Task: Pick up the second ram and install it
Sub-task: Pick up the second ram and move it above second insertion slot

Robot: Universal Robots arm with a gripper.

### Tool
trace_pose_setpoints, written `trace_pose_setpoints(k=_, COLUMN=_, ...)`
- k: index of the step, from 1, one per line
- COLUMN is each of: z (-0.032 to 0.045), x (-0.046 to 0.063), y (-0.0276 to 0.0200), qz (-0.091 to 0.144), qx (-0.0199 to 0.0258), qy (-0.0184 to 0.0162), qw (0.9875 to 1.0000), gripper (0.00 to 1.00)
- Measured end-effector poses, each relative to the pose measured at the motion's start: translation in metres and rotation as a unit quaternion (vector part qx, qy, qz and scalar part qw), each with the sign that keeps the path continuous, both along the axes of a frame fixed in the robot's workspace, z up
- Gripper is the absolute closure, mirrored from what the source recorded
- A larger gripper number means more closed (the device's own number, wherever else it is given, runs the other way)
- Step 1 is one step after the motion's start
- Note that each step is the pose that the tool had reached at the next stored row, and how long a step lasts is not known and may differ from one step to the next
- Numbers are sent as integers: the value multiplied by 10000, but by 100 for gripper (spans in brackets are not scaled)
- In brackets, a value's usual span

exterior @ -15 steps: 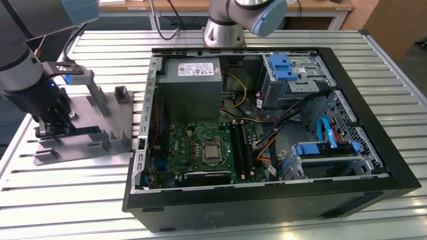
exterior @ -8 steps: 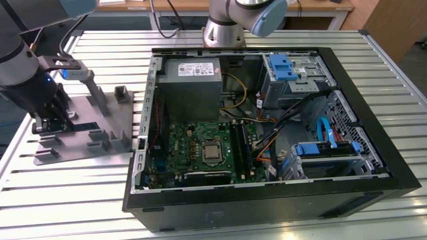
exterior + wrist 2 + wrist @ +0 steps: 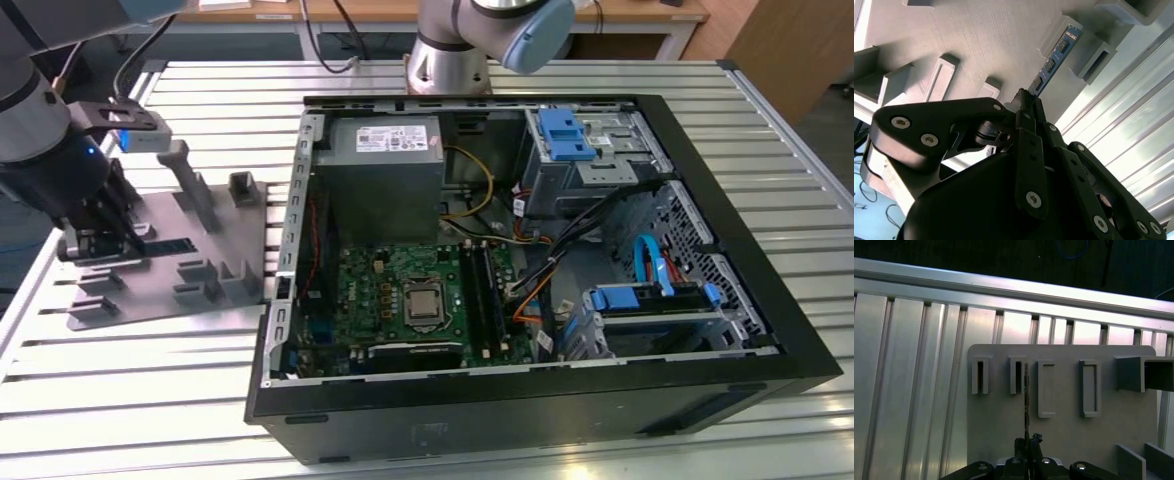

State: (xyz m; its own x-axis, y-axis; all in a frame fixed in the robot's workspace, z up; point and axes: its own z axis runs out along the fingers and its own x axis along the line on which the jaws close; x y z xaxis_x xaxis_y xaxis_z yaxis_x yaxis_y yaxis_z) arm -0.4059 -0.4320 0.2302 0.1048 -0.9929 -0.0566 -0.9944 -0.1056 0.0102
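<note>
Exterior view: a slatted metal desk carried an open black computer case lying on its side, with a green motherboard and a grey power supply visible inside. At the exterior view's left of the case, a grey fixture plate with upright posts lay flat on the desk. A dark robot arm reached down over the plate's far left side, and its claw was low, just above the plate surface. A short dark strip, the second ram, ran from the claw toward the case, between the posts.

In the second wrist view, the black claw had its fingers together, clamped on the near end of the second ram. The stick stood on its long edge and showed a blue-green face with dark chips. Its far end sat just beside a grey slotted post on the plate.

In the first wrist view, the second ram was seen edge-on as a thin dark line running straight out from the claw. Its far end lay just beside the second of a row of slotted posts on the plate. Whether the stick's lower edge touched the plate could not be told. Beyond the plate ran the ribbed desk.
</note>
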Motion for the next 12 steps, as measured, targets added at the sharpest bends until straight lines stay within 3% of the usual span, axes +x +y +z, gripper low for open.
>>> trace_pose_setpoints(k=12, z=125, x=0, y=0, qz=0, qx=24, qy=0, qw=10000, gripper=86)
